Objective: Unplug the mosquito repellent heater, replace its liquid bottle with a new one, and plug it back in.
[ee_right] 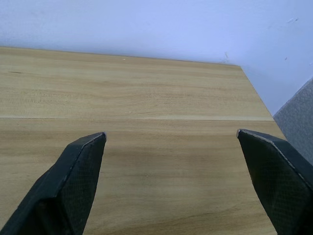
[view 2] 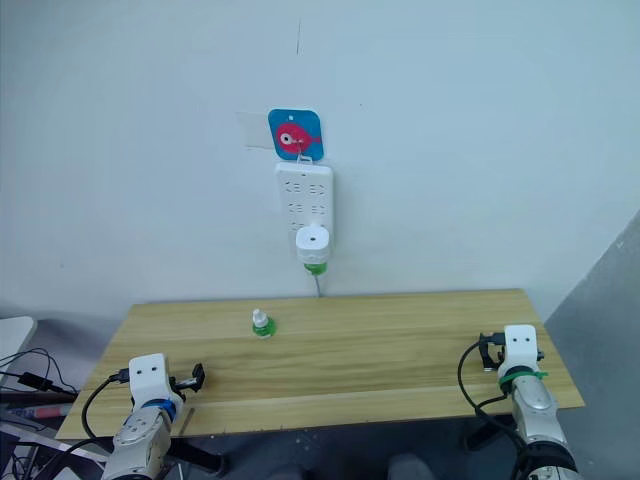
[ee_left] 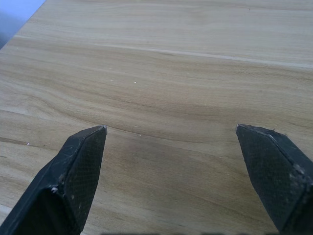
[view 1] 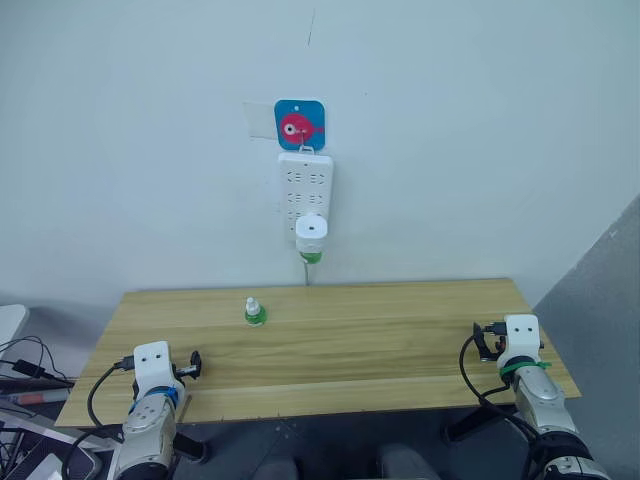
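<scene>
A pale wooden plank table [view 1: 400, 340] is set against a plain white wall [view 1: 480, 130]. The small white rounded plastic mosquito repellent heater [view 1: 311, 231] is seen plugged into the long white wall-hung power strip [view 1: 305, 185]. A small green-and-white liquid bottle [view 1: 254, 311] is stood upright on the table. The left gripper [ee_left: 171, 161] and right gripper [ee_right: 171, 166] are held wide apart, empty, above the table's near corners.

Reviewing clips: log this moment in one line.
heater: plugged into power strip | spare bottle: upright on table | left gripper: open, empty | right gripper: open, empty

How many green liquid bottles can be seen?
2: one bottle standing on the table, another bottle fitted under the mosquito repellent heater on the power strip.
</scene>
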